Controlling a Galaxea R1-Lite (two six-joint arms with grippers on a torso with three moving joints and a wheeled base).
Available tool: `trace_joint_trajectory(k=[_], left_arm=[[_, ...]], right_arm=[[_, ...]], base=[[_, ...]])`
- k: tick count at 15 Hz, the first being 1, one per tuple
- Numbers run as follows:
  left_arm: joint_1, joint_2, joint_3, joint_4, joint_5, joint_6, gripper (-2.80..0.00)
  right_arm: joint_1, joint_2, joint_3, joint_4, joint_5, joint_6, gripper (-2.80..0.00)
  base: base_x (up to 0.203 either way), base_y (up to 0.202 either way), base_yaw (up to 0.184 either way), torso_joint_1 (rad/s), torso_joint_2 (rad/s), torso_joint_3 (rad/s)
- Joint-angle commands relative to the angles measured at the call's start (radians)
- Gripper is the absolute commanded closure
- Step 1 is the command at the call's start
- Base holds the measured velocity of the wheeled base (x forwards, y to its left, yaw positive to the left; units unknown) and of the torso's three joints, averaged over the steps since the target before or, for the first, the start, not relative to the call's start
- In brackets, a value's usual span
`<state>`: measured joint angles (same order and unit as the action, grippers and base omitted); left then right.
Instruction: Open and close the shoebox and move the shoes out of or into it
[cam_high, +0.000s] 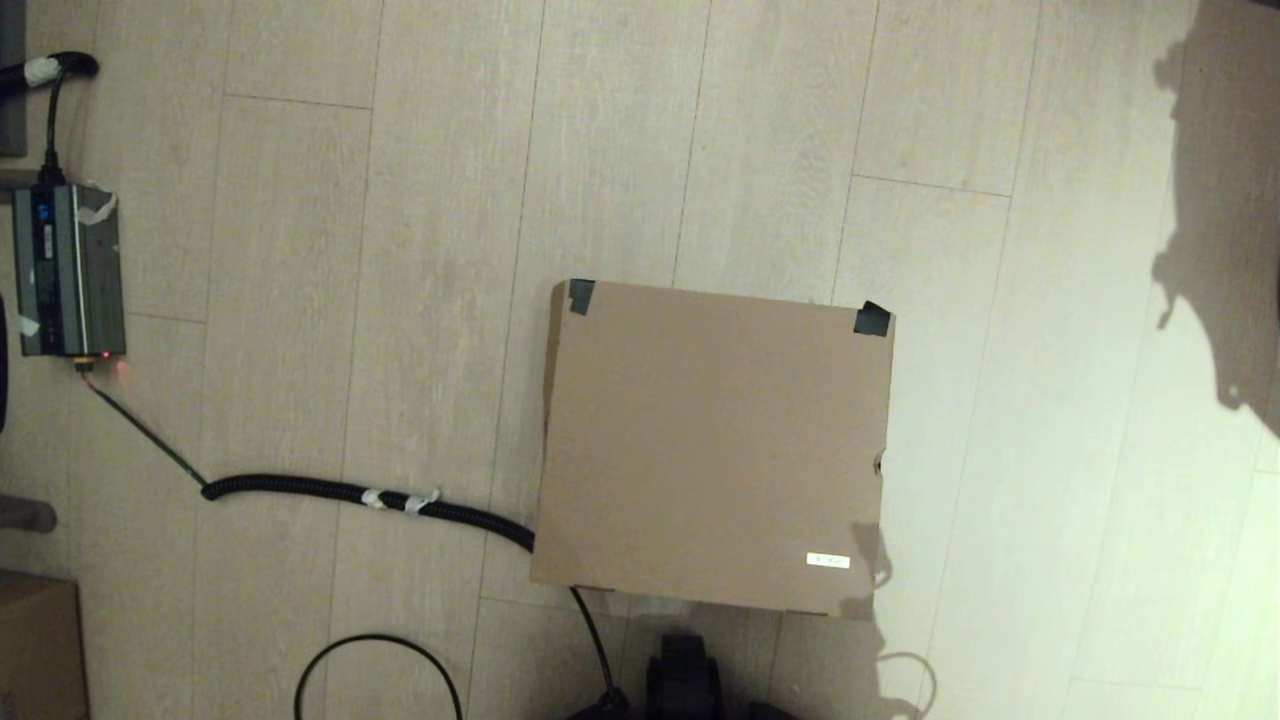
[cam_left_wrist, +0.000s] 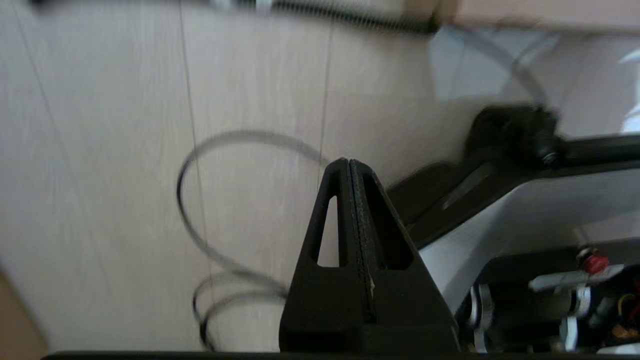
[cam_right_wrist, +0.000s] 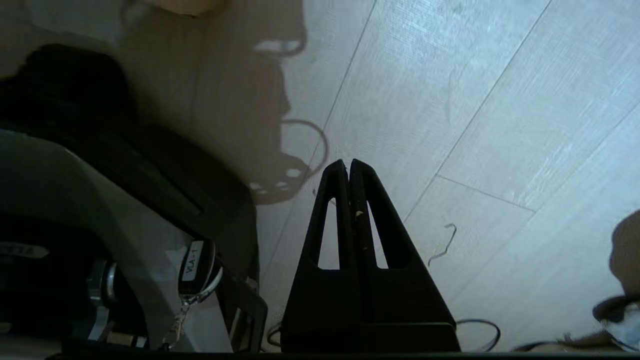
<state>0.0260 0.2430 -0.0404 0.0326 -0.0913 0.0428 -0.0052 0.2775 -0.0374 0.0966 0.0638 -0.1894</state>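
Note:
The shoebox (cam_high: 712, 445) is a large plain brown cardboard box on the wooden floor just ahead of me, lid down flat. Black tape marks its two far lid corners and a small white label (cam_high: 828, 561) sits near its near right corner. A strip of its edge (cam_left_wrist: 540, 12) shows in the left wrist view. The shoes are hidden. Neither arm reaches into the head view. My left gripper (cam_left_wrist: 348, 162) is shut on nothing, low beside my base over bare floor. My right gripper (cam_right_wrist: 348, 162) is likewise shut and empty, near my base.
A black corrugated cable (cam_high: 370, 495) runs across the floor from a grey power unit (cam_high: 68, 270) at the far left to the box's near left corner. A thin black wire loop (cam_high: 380, 670) lies near my base. A smaller brown carton (cam_high: 35, 645) sits at the near left.

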Motion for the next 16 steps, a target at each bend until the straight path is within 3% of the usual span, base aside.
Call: trace_joint_trajectory(k=[1, 3, 4, 5, 7, 11, 16], left_arm=[[-0.014, -0.128, -0.001, 0.001, 0.0, 0.001, 0.0], [-0.018, -0.241, 0.013, -0.028, 0.021, 0.009, 0.0], [-0.02, -0.25, 0.031, -0.064, 0.083, 0.01, 0.0], [-0.021, -0.244, 0.039, -0.068, 0.1, -0.002, 0.0], [-0.021, -0.243, 0.04, -0.037, 0.096, -0.053, 0.0], [-0.021, -0.243, 0.04, -0.038, 0.096, -0.053, 0.0], [-0.021, -0.243, 0.04, -0.038, 0.096, -0.053, 0.0]], right_arm=[[0.026, -0.073, 0.0, 0.001, -0.002, 0.002, 0.0], [0.017, -0.234, 0.003, -0.004, -0.012, 0.013, 0.0], [0.014, -0.276, 0.014, -0.032, -0.022, 0.031, 0.0], [0.011, -0.284, 0.029, -0.07, -0.032, 0.055, 0.0], [0.008, -0.276, 0.037, -0.087, -0.042, 0.083, 0.0], [0.008, -0.276, 0.037, -0.092, -0.064, 0.178, 0.0], [0.008, -0.276, 0.037, -0.092, -0.055, 0.163, 0.0]], base=[[0.0, 0.0, 0.0, 0.0, 0.0, 0.0], [0.0, 0.0, 0.0, 0.0, 0.0, 0.0], [0.0, 0.0, 0.0, 0.0, 0.0, 0.0], [0.0, 0.0, 0.0, 0.0, 0.0, 0.0], [0.0, 0.0, 0.0, 0.0, 0.0, 0.0], [0.0, 0.0, 0.0, 0.0, 0.0, 0.0], [0.0, 0.0, 0.0, 0.0, 0.0, 0.0]])
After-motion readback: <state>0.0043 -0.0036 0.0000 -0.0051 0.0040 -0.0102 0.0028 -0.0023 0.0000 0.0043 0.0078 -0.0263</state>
